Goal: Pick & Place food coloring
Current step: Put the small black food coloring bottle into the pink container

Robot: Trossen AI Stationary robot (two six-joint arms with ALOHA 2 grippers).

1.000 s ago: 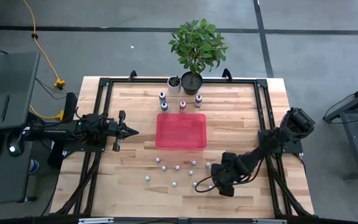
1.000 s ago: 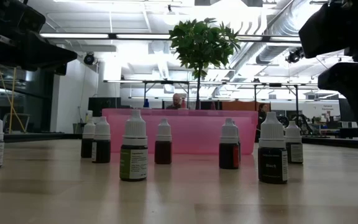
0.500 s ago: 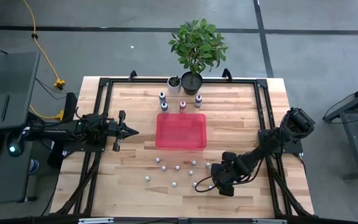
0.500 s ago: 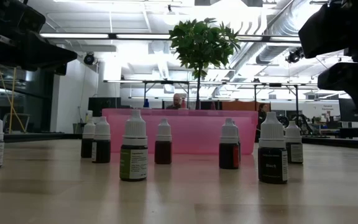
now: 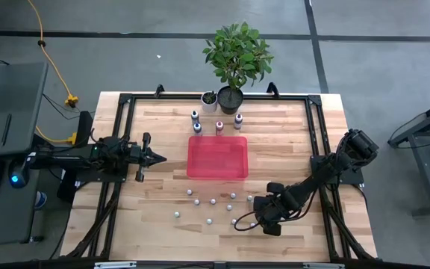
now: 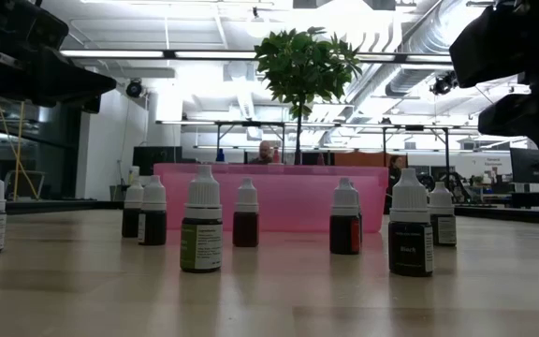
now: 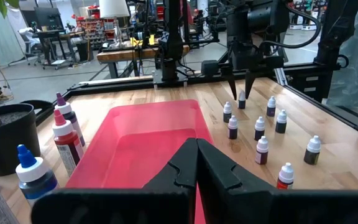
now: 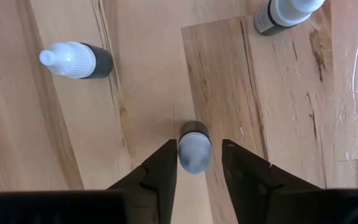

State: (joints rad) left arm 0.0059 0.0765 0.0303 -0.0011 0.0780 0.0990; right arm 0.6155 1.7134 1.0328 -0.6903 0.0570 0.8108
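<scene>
Right end effector down low over the light wooden counter, on the near right of the translucent red plastic tray, fingers spread around a tiny dark bottle with a whitish cap. Probably not squeezing yet, small gaps either side. More small white-capped food coloring bottles scattered just near of that tray, four taller ones behind it. Left end effector parked off the tray's left, pinched closed, holding nothing.
</scene>
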